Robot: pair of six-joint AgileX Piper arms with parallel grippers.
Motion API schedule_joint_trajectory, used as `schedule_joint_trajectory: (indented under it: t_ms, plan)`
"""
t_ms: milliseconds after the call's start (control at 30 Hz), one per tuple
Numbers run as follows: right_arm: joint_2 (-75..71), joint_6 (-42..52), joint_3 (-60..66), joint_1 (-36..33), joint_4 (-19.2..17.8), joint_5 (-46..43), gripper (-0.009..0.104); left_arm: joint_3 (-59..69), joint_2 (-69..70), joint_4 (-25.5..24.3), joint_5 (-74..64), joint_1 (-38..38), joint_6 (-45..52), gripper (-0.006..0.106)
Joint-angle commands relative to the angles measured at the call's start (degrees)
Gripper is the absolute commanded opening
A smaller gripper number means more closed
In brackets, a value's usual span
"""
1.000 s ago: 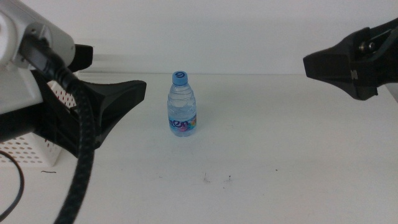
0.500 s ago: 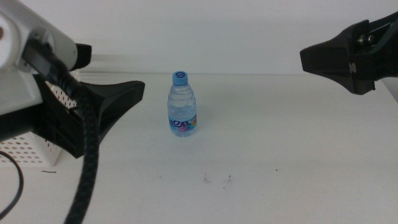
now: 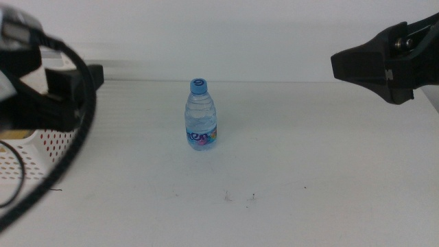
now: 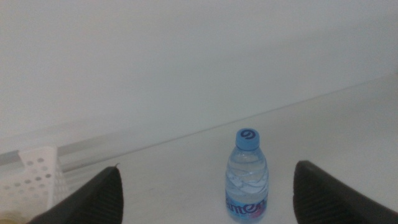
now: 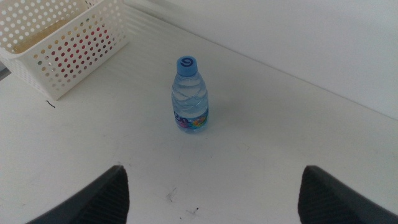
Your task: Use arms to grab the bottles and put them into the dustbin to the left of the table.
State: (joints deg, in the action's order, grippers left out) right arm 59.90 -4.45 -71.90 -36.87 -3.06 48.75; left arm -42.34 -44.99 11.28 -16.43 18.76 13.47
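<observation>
The water bottle [image 3: 201, 115] stands upright on the table [image 3: 309, 151], directly ahead of the left gripper [image 4: 205, 205] and framed between its spread, empty jaws. A good grasp comes in level and closes on the body below the blue cap — not the cap. The dustbin [image 3: 41, 147] sits beside that arm. The right gripper [image 5: 211, 199] hovers high, jaws apart — empty.

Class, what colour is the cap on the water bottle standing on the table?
Blue; the water bottle's cap shows best in the right wrist view.
</observation>
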Motion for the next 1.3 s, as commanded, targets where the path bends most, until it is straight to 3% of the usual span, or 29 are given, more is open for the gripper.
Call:
schedule_joint_trajectory:
  t_ms: [0, 567, 933, 1267]
  plan:
    - [-0.2, 0.4, -0.4, 0.4, -0.2, -0.6, 0.088, 3.1, 0.3, 1.9, 6.3, 0.0, -0.2, 0.094]
    - [-0.2, 0.4, -0.4, 0.4, -0.2, -0.8, 0.088, 21.1, -5.2, 2.9, 37.5, 14.3, -0.3, 0.094]
    - [-0.2, 0.4, -0.4, 0.4, -0.2, -0.8, 0.088, 26.7, -18.2, 1.9, 52.9, 14.4, -0.1, 0.094]
    - [-0.2, 0.4, -0.4, 0.4, -0.2, -0.8, 0.088, 27.9, -26.7, -2.4, 62.1, 14.4, -2.3, 0.094]
